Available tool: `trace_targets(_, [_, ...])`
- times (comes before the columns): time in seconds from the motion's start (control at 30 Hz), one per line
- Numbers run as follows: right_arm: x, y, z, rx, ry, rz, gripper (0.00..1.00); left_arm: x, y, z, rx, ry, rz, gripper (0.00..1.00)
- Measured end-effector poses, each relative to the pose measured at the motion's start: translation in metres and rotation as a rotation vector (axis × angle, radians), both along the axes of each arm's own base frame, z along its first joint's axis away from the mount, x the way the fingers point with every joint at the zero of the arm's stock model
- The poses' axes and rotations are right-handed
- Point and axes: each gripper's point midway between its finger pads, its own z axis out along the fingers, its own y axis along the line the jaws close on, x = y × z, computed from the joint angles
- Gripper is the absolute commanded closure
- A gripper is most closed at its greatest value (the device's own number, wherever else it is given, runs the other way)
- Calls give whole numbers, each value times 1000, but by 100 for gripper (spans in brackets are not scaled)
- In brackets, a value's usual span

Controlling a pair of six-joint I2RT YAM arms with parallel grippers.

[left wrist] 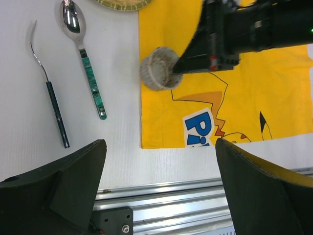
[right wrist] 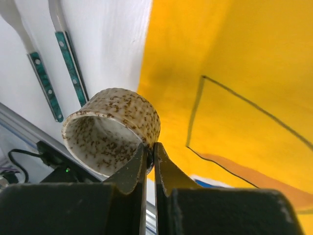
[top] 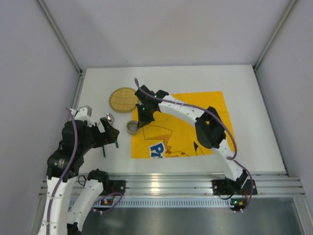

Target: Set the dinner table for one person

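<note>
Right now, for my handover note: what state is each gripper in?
Left gripper: open, holding nothing.
Right gripper: closed, pinching the rim of the speckled cup.

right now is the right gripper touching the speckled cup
Touching. The right wrist view shows the right gripper pinched shut on the rim wall of the speckled cup, with no gap between fingers and wall.
</note>
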Motion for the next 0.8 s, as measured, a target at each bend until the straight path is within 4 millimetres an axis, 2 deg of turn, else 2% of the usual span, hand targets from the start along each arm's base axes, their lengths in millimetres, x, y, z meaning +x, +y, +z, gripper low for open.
trace_targets(0.1, [34, -48, 31, 20, -36, -77, 100, 4, -1, -3, -8, -5, 7, 2])
trace_targets(0.2, [90, -127, 60, 17, -95, -229, 100, 13, -3, -16, -23, 18, 22, 1])
trace_targets(0.27, [133, -195, 70, -18, -143, -357, 100, 22, -4, -25, -30, 55, 37, 2])
trace_targets(0.37, [178, -299, 68, -116, -193, -541, 100, 44, -4, -37, -32, 95, 75, 1])
trace_targets(0.4, [186, -331, 64, -156, -192, -594, 100, 53, -5, -41, -28, 108, 85, 2])
trace_targets(0.47, [189, -383, 54, -236, -164, -669, 100, 70, -4, -50, -12, 131, 102, 2])
trace_targets(0.53, [188, -412, 44, -299, -126, -702, 100, 83, -3, -60, 12, 172, 114, 1])
trace_targets(0.57, [189, -419, 39, -318, -111, -706, 100, 91, -3, -64, 26, 201, 118, 1])
trace_targets(0.7, [193, -425, 16, -360, -61, -689, 100, 132, -3, -69, 67, 248, 127, 2])
trace_targets(0.8, [187, -426, -5, -389, 0, -679, 100, 164, -1, -67, 69, 250, 145, 2])
